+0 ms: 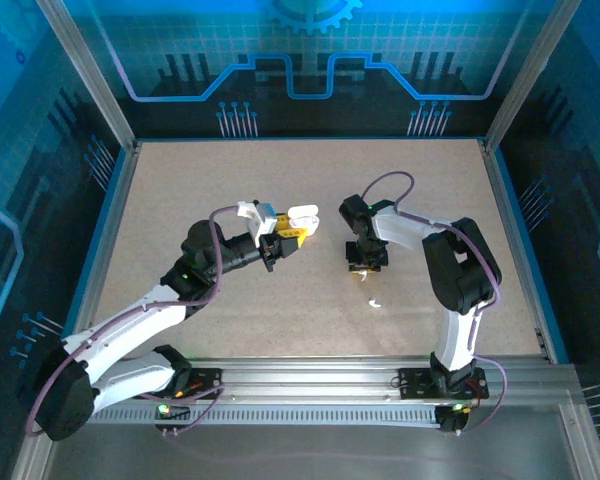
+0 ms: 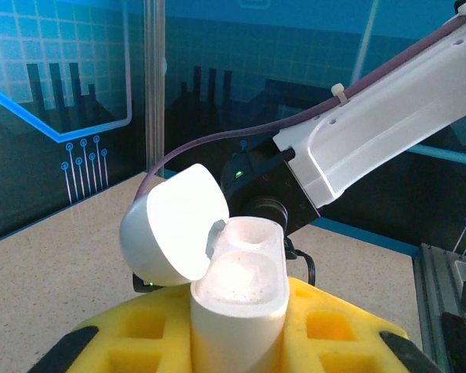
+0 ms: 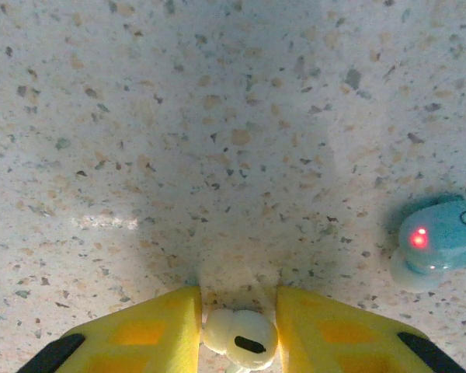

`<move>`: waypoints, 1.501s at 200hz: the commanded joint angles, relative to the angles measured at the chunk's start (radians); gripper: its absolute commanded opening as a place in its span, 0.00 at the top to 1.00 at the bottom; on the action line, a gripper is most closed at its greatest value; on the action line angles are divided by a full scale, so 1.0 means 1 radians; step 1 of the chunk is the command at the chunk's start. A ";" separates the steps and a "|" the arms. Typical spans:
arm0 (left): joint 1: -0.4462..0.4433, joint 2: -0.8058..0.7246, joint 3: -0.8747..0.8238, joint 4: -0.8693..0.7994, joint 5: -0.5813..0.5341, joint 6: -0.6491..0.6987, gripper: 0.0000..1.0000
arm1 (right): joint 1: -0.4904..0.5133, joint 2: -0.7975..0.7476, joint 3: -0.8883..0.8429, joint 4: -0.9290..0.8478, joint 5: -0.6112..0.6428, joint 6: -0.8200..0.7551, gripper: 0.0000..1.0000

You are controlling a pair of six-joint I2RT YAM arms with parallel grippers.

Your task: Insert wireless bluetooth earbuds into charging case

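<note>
L claw [image 1: 291,233] is clamped narrow on the charging case [image 2: 241,287]. The case is white and stands upright btw the claw's yellow fingers [image 2: 147,326], w/ its lid [image 2: 175,225] swung open to the left in the wrist view and the wells facing up. R claw [image 3: 238,307] points down at the table [image 3: 140,116] and is part open, w/ a white earbud [image 3: 241,338] btw its yellow pads [image 3: 159,326], not yet gripped; can't tell if the bud touches the surface. A pale blue earbud [image 3: 439,237] w/ a red light lies on the table off to the right of R claw's fingers in its wrist view, near but apart.
</note>
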 commanded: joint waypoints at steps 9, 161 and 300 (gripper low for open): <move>-0.007 -0.010 -0.004 0.015 -0.009 0.011 0.77 | 0.021 -0.003 0.010 -0.059 0.019 0.017 0.68; -0.007 -0.011 0.000 0.010 -0.007 0.008 0.77 | 0.001 -0.012 -0.032 0.012 0.014 0.003 0.75; -0.007 0.045 0.014 0.033 -0.026 -0.019 0.77 | 0.054 -0.584 0.014 0.120 0.104 -0.252 0.78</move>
